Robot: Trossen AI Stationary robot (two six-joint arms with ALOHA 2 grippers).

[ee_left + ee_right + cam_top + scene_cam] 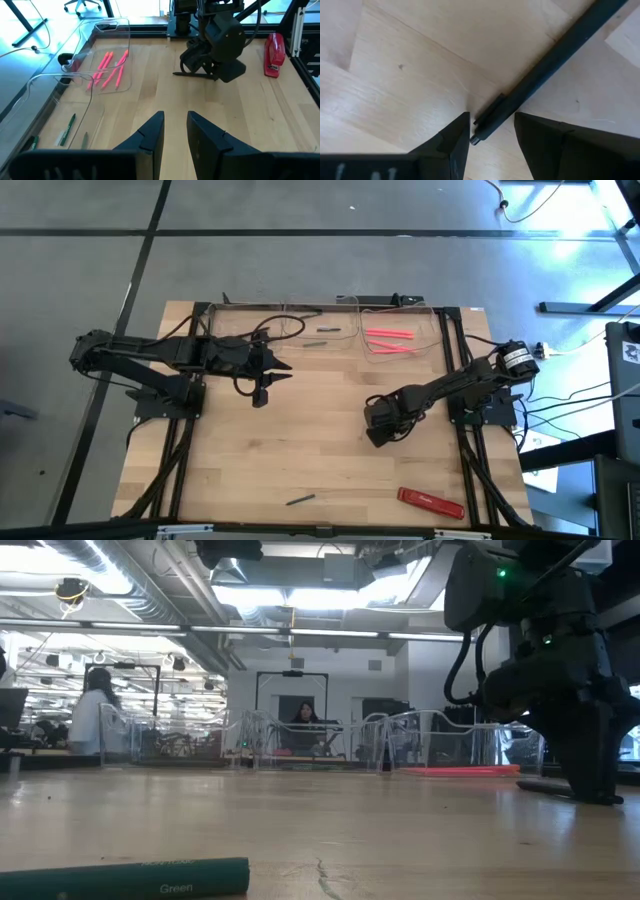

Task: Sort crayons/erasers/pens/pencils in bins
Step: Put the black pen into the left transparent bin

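A black pen (545,65) lies flat on the wood; it also shows as the black pen (192,75) in the left wrist view. My right gripper (492,130) is open and points down at the table, with one finger on each side of the pen's clip end (480,132). From above, my right gripper (378,435) sits right of the table's centre. My left gripper (275,380) is open, level above the left half and touching nothing. Pink sticks (390,340) lie in the right-hand clear bin (435,330). Grey-green sticks (318,338) lie in the middle bin (300,315). One green crayon (300,500) lies near the near edge.
The three clear bins stand in a row along the far edge, with the left bin (235,320) behind my left gripper. A wide red bar (432,502) lies near the near right corner. Black frame rails (465,420) run along the table's sides. People sit in the room beyond (100,710).
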